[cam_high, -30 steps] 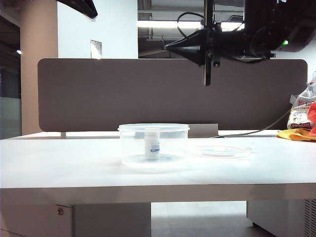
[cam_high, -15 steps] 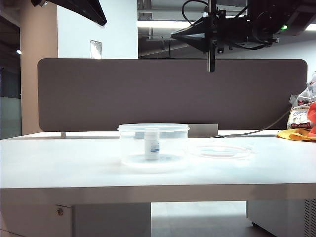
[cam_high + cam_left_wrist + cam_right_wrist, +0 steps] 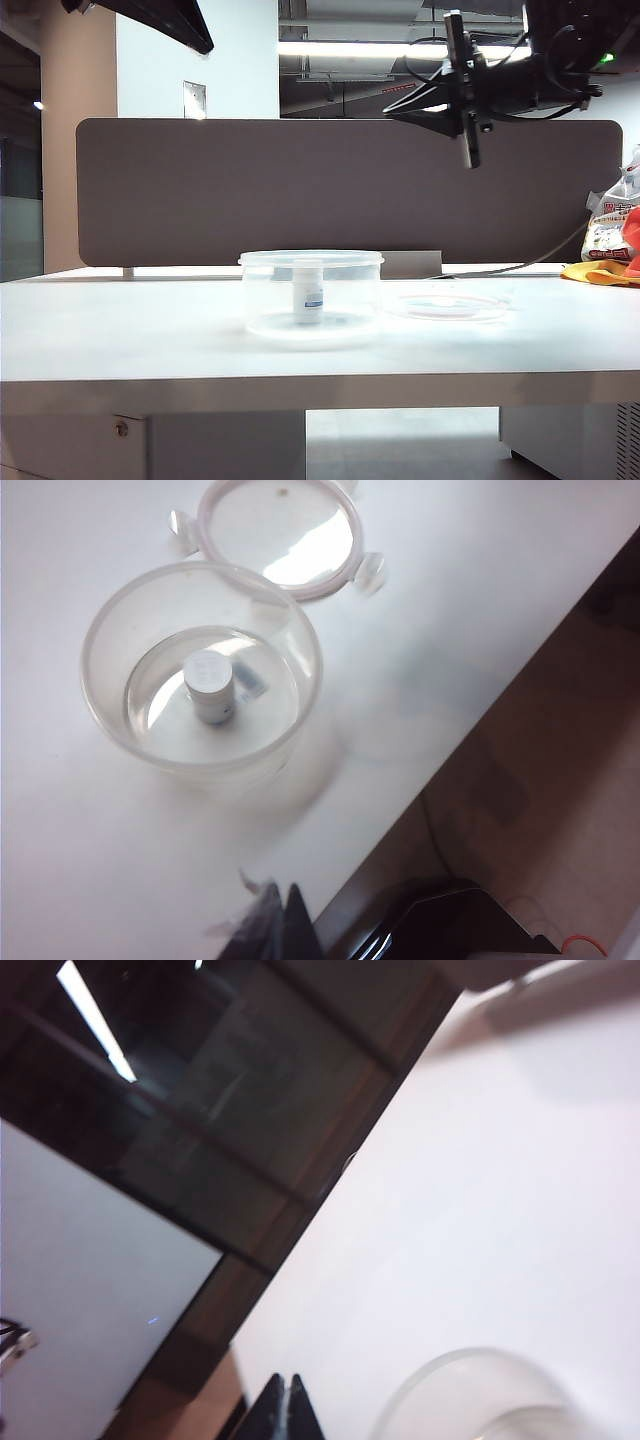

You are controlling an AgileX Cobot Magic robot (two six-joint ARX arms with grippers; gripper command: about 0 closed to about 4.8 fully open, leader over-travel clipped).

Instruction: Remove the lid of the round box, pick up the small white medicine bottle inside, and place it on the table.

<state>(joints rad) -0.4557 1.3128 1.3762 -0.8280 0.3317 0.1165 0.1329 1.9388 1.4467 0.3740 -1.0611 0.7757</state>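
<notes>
The right gripper (image 3: 468,150) hangs high above the table (image 3: 150,340), jaws together and empty. The left gripper (image 3: 285,925), also closed and empty, hovers high to the left of the open round box (image 3: 200,670). The small white medicine bottle (image 3: 210,685) stands upright inside; the lid (image 3: 280,530) lies beside it. Risk: reaching in with closed fingers, or clipping the rim, could topple the bottle or shove the tub.

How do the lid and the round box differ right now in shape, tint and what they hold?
The round box is a deep, straight-walled tub, while the lid is a flat disc lying on the table beside it. The box is colourless; the lid's rim looks faintly pinkish. The box holds the small white medicine bottle standing upright; the lid holds nothing. Both are round, clear plastic. Both grippers are shut, high above the table.
</notes>
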